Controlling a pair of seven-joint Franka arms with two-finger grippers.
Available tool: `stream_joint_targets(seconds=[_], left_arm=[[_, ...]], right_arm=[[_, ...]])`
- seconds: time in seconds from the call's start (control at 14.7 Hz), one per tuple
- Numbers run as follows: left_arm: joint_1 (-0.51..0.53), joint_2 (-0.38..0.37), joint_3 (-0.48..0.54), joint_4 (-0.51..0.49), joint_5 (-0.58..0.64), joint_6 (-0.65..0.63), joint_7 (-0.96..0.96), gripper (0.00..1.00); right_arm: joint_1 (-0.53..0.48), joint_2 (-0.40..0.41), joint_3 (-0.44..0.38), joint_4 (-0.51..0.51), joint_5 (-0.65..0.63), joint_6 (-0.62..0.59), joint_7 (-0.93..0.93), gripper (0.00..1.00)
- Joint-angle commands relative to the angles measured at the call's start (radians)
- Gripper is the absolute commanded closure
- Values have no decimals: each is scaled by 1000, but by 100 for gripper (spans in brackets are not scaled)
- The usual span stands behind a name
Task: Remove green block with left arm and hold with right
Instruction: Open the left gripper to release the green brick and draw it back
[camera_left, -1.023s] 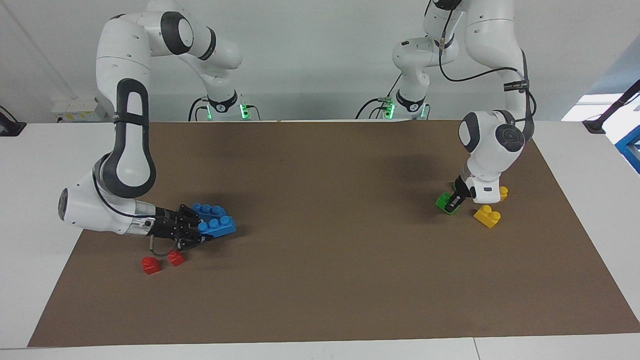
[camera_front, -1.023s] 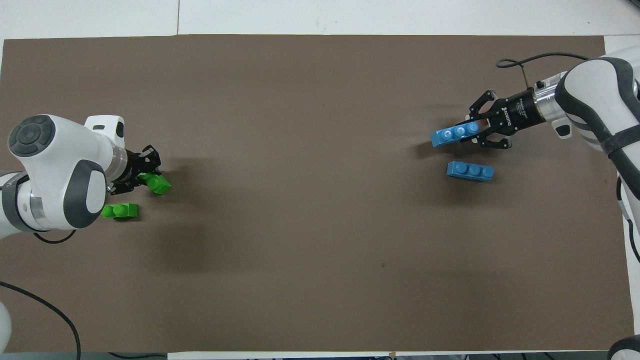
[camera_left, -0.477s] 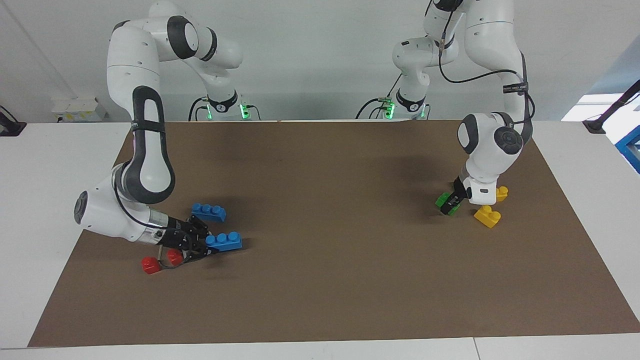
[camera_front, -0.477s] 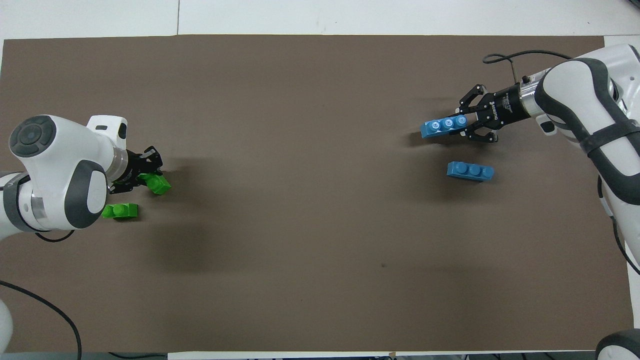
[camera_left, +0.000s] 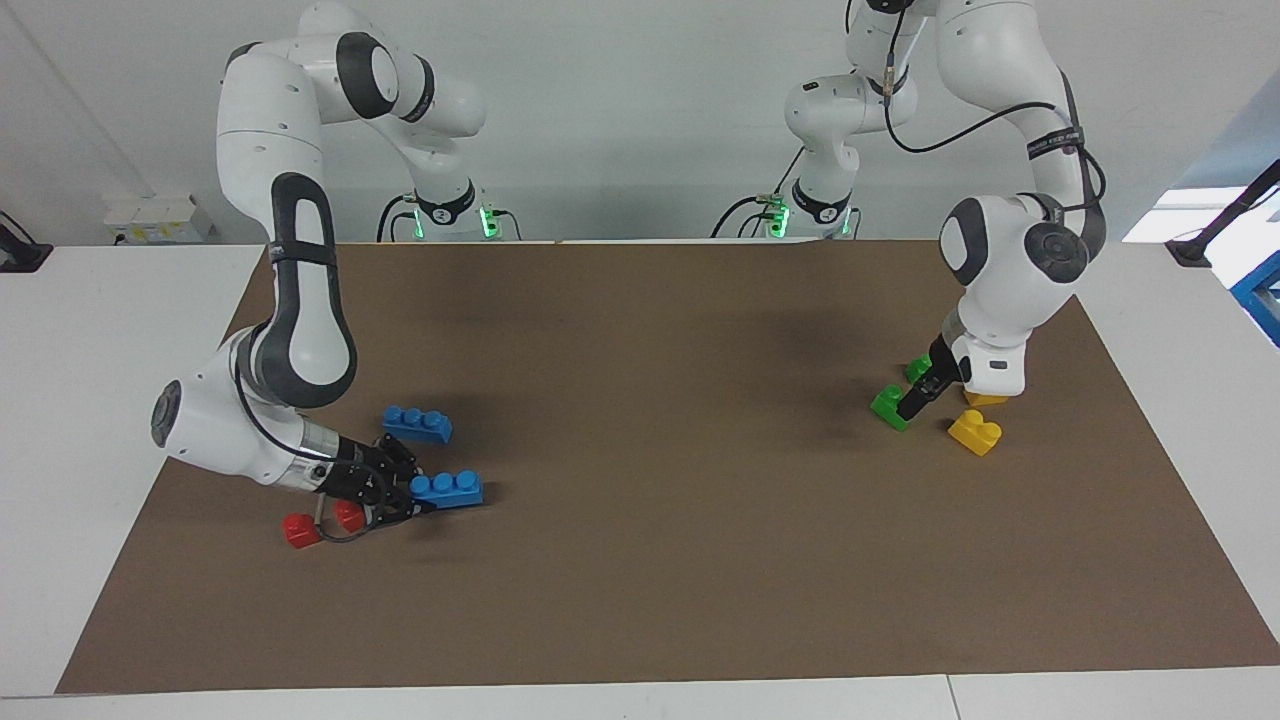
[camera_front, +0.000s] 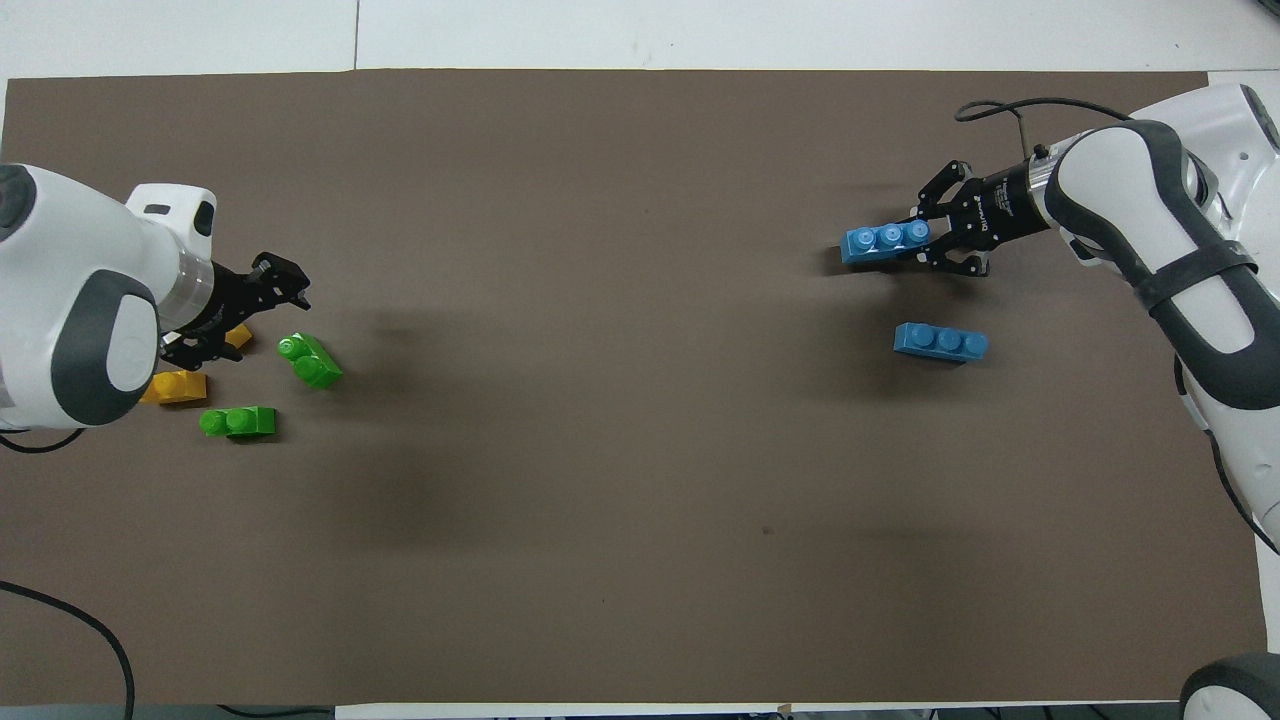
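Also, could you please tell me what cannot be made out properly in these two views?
- Facing view: one yellow brick is mostly hidden by the left arm's wrist, and the second green brick partly by the left end effector.
- Overhead view: the red bricks do not show, apparently covered by the right end effector and wrist.
- Either view: whether the gripped blue brick touches the mat cannot be told.
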Motion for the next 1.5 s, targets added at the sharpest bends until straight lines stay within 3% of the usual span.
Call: stream_joint_targets(seconds=[0.0, 0.2, 0.48, 0.82, 0.89, 0.95, 1.16, 1.43], left_arm=[[-3, -13, 2, 106, -9, -98, 26, 0], [-17, -31, -1, 191, -9, -192, 197, 0], [-11, -162, -1, 174, -11, -282, 345, 0], [-17, -220, 1, 174, -11, -355, 507, 0], [-15, -231, 1, 174, -11, -373, 547, 0], [-17, -240, 2, 174, -11, -400, 572, 0], [-17, -257, 5, 166, -9, -405, 623, 0], [-29, -251, 10, 169, -11, -360, 623, 0]], right_arm=[[-7, 12, 9, 4, -25, 36, 30, 100], [0, 12, 9, -22, -25, 65, 20, 100], [-3, 2, 11, -68, -23, 88, -12, 100], [-14, -1, 12, -73, -14, 79, -24, 100], [-14, -3, 12, -71, -9, 75, -23, 79], [-12, -3, 11, -71, -9, 75, -23, 24], [0, -14, 11, -71, -11, 75, -16, 11], [0, -38, 11, -70, -11, 50, -10, 7]])
